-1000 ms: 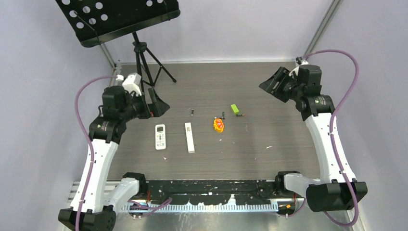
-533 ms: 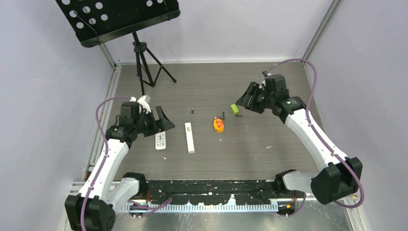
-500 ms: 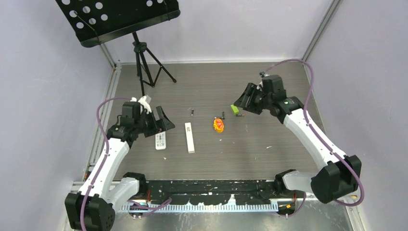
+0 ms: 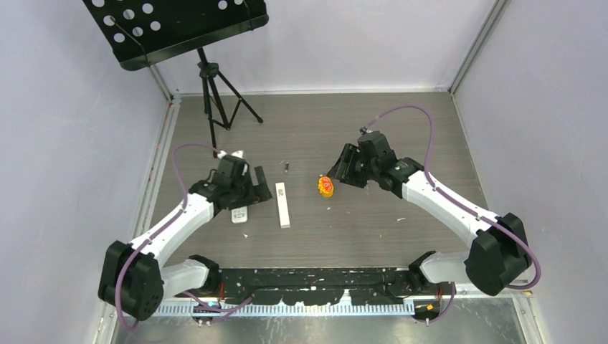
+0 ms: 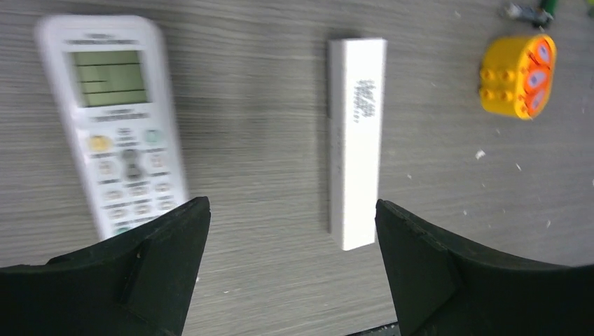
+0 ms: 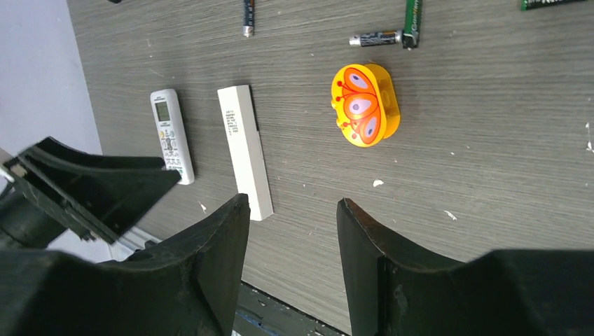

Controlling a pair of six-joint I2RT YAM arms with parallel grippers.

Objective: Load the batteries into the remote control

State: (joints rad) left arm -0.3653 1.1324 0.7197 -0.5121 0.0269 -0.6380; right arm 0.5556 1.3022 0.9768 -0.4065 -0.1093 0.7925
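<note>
Left hand (image 5: 291, 206) spread wide, right hand (image 6: 293, 201) parted, both empty

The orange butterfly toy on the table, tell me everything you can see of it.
The orange toy is a small rounded block of what looks like glossy yellow-orange plastic. Its upper face bears a butterfly with orange wings and pale lilac spots. In the left wrist view its side shows a cluster of round orange studs. It rests flat on the dark wood-grain table, looks whole, and touches nothing else. The nearest battery lies just apart from it.
</note>
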